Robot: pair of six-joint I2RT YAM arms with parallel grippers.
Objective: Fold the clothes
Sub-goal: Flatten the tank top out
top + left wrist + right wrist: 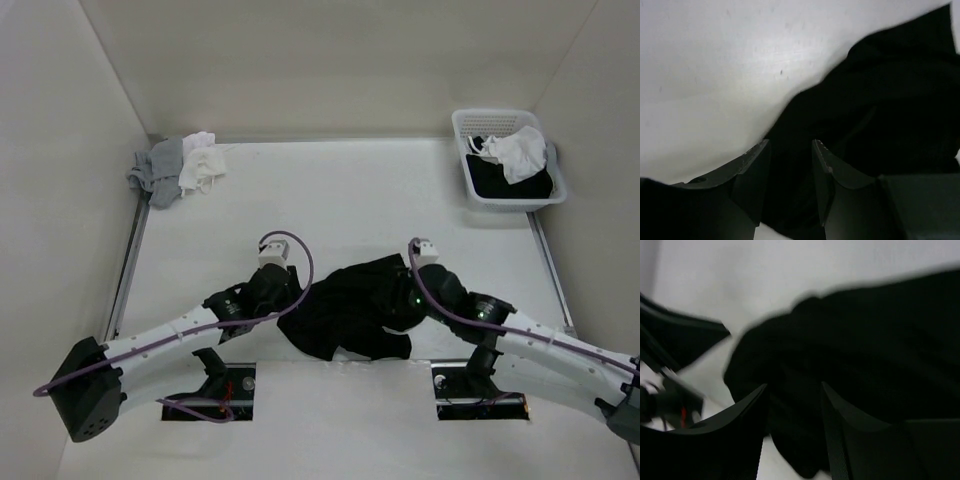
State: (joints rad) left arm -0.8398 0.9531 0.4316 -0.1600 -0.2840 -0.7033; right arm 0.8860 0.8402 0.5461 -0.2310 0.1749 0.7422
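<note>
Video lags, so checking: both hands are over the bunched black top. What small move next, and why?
Probably close the left hand on the black top beneath it, to pull it flat. The top lies bunched, and both this and the right hand stand open, gripping nothing.

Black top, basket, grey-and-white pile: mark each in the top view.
black top (350, 305): top external view, middle of the bunched fabric.
basket (510, 201): top external view, near wall.
grey-and-white pile (160, 172): top external view, grey garment.
</note>
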